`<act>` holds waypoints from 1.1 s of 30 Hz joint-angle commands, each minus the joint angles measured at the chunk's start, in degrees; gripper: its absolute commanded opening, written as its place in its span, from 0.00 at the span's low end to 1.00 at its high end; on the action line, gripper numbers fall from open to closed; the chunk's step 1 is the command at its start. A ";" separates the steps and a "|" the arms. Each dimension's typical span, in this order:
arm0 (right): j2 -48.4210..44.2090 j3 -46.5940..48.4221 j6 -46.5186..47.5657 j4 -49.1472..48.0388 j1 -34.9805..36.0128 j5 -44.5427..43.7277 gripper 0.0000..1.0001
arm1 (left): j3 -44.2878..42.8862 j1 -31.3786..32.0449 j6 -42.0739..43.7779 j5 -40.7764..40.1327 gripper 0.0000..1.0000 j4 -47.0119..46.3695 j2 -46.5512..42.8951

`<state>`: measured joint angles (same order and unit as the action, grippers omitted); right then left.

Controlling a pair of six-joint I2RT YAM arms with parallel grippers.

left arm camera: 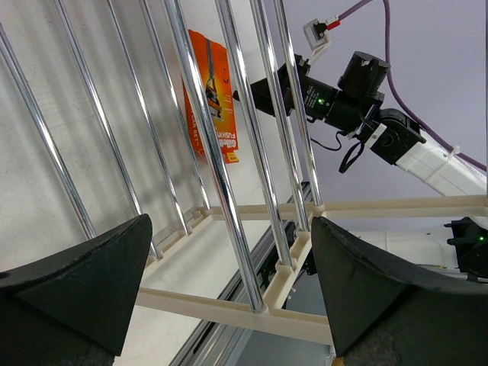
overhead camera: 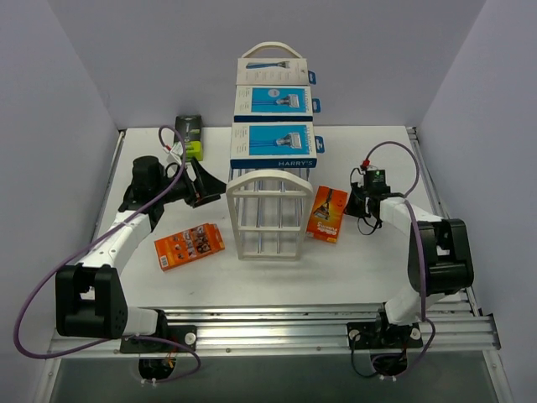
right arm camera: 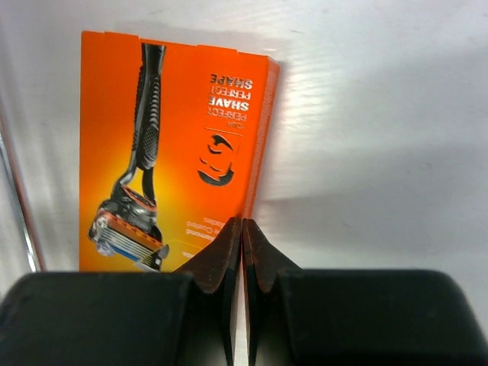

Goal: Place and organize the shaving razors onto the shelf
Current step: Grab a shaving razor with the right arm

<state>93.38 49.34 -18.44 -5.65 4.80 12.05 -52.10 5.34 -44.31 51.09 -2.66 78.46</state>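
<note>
Three blue-and-white razor boxes [overhead camera: 275, 100] rest one behind another on the cream-white shelf [overhead camera: 268, 254], the nearest marked HARRY'S, while your two arms flank the rack on the white desk [overhead camera: 377, 269].

Your right pincer [overhead camera: 353, 201] sits low at the right side of an orange razor box [overhead camera: 327, 214], which lies flat on the desk just right of the shelf. In the right wrist view its two fingers are pressed together, their tips at the box's long edge near its middle. You cannot tell from that view whether they touch the cardboard.

Your left pincer [overhead camera: 204, 186] is spread wide at the shelf's left side. Its dark fingers [left arm camera: 84, 282] stand well apart and hold nothing, with the rack's chrome bars and cream frame just ahead of them. Through those bars the left wrist view takes in the orange razor box and the right arm beyond it.

A second orange box [overhead camera: 189, 245] lies flat on the desk left of the shelf, near the left arm. A black-and-lime-green box [overhead camera: 190, 134] sits at the far left of the desk, behind the left pincer and close to the back wall.
</note>
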 commanded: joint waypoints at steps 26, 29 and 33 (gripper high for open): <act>-29.30 -18.22 -21.44 -3.04 4.42 4.74 1.00 | -0.99 0.90 0.90 0.41 0.94 -1.12 -1.11; -33.52 -21.21 -27.59 -5.24 5.57 3.77 1.00 | -1.08 1.16 1.07 0.41 0.94 -0.95 -0.94; -39.84 -26.39 -35.59 -8.23 6.10 2.63 1.00 | -1.17 1.33 1.34 -0.02 0.94 -0.60 -0.94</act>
<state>57.21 25.85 -44.23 -9.91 10.28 16.97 -52.10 6.26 -44.31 51.03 -2.59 78.46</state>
